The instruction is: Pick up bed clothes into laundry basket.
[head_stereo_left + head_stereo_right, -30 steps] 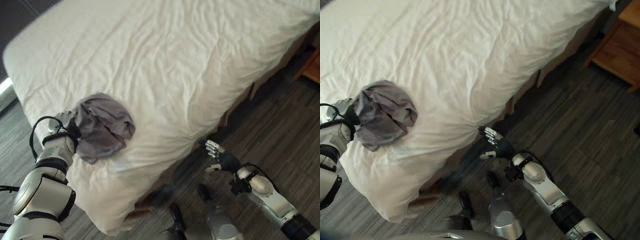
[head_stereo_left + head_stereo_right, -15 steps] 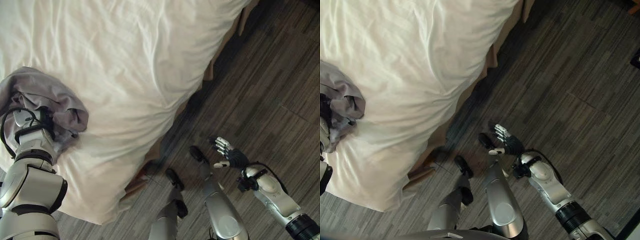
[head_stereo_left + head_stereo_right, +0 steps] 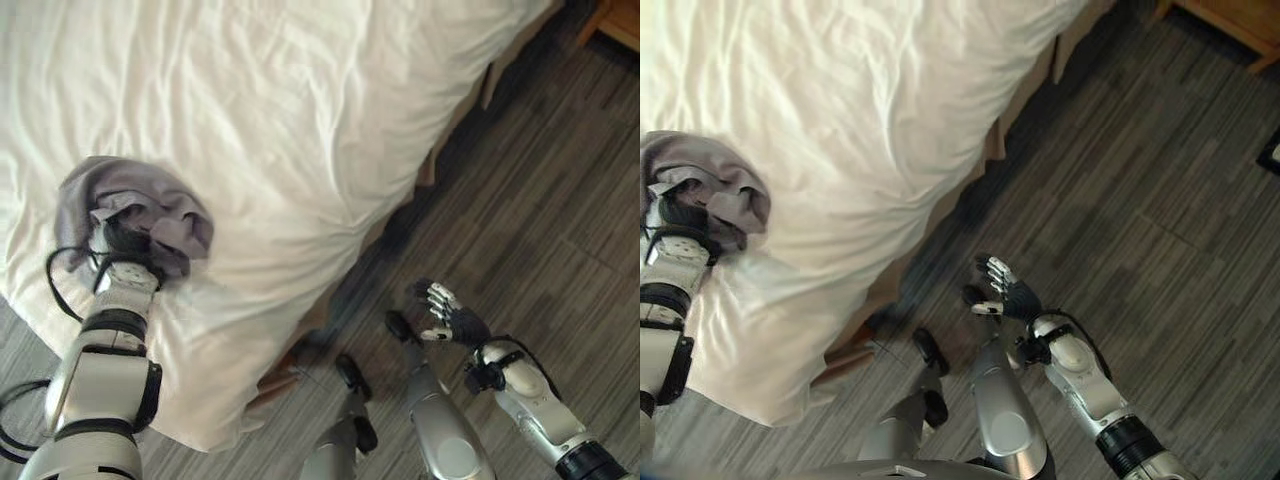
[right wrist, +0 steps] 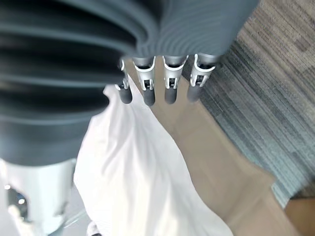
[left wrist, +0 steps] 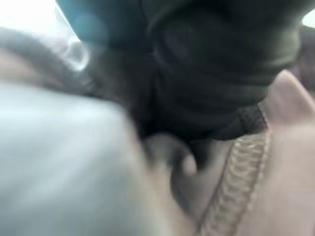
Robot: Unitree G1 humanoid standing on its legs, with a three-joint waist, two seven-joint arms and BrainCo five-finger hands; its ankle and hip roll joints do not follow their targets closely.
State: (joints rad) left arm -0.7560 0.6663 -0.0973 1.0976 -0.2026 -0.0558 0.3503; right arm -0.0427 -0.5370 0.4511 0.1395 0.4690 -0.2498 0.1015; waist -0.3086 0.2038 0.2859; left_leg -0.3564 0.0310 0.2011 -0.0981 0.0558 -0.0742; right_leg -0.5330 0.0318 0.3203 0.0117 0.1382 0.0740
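Over on the left, the left hand (image 3: 122,243) is buried in the grey garment (image 3: 130,205), which sits bunched on the white bed (image 3: 300,110) near its near-left edge; the cloth folds around the hand, and the fingers are hidden in it, so I can't tell whether they grip. The bundle lies right under that hand, slightly to its far side, with no clear long axis. Off to the right, the right hand (image 3: 447,318) hangs over the wooden floor (image 3: 570,230) well apart, fingers relaxed and empty, so the left is plainly nearer; no basket to be seen.
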